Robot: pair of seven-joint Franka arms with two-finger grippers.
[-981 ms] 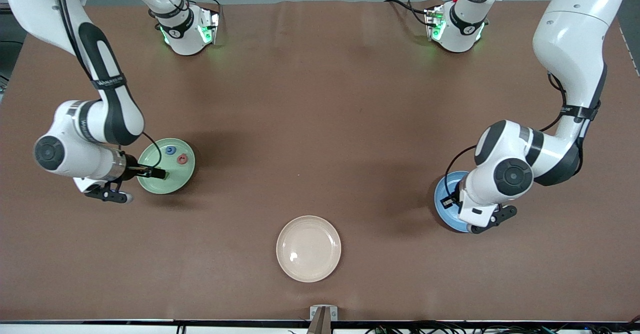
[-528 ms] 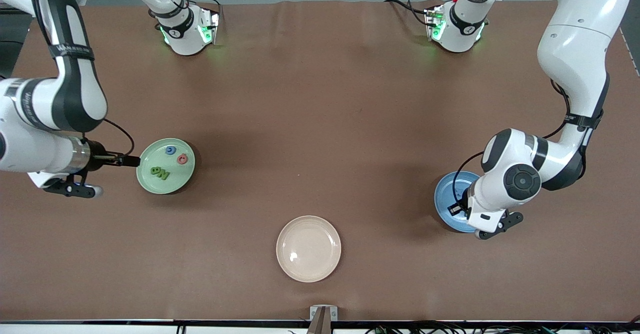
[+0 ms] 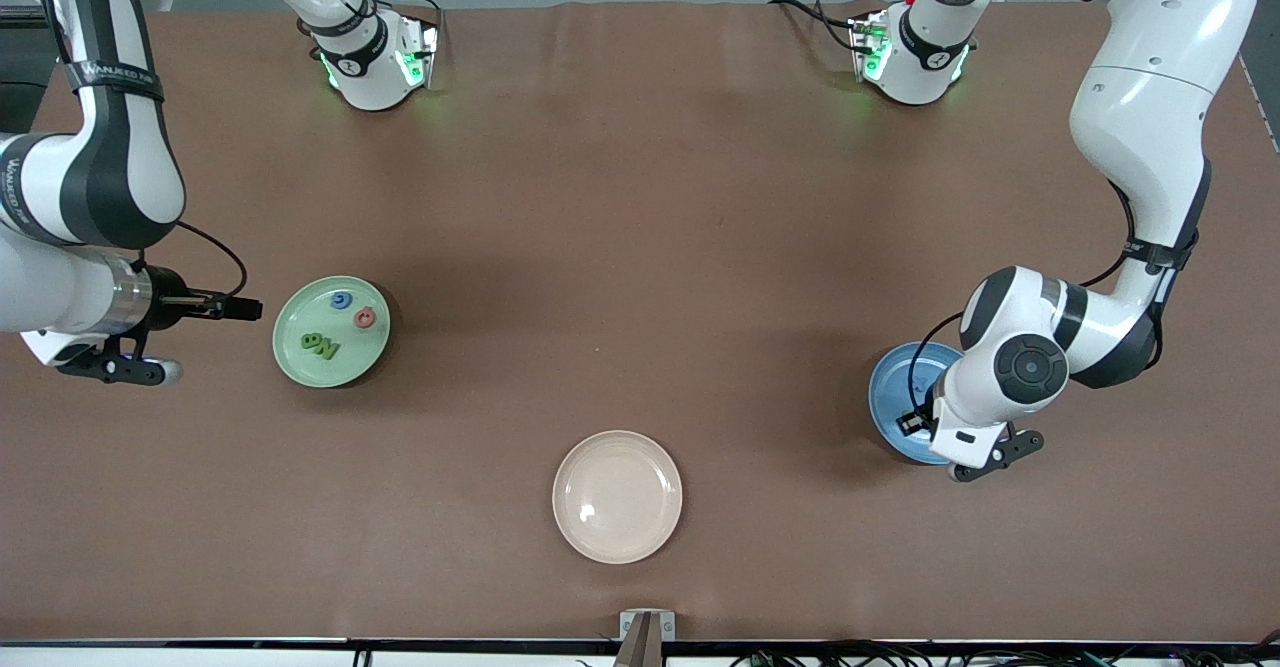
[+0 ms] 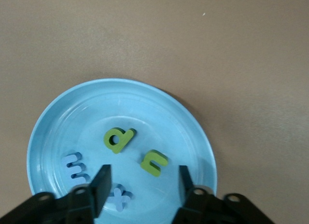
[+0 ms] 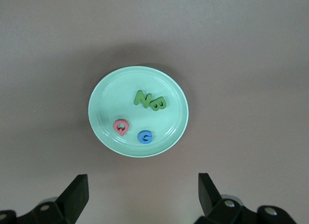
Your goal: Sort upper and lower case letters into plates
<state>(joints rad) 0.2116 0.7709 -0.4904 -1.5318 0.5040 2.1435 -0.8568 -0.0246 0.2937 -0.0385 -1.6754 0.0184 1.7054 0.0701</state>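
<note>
From the front I see the pale green round plastic plate [image 3: 332,332] toward the right arm's end of the brown desk [image 3: 640,197], the medium blue plastic plate [image 3: 905,397] toward the left arm's end.

Left wrist: my left end effector [image 4: 143,184] hangs spread and empty over the blue plate's chunky toy lowercase letters [image 4: 119,139].

Right wrist: my right end effector [image 5: 143,192] is open beside the green plate's capital letters [image 5: 150,101]. They look light and stiff; I'd pinch flat sides.

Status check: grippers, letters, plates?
Right gripper open, empty, beside green plate; left gripper open over blue plate. Four letters in each plate. Beige plate bare, nothing blocking.
</note>
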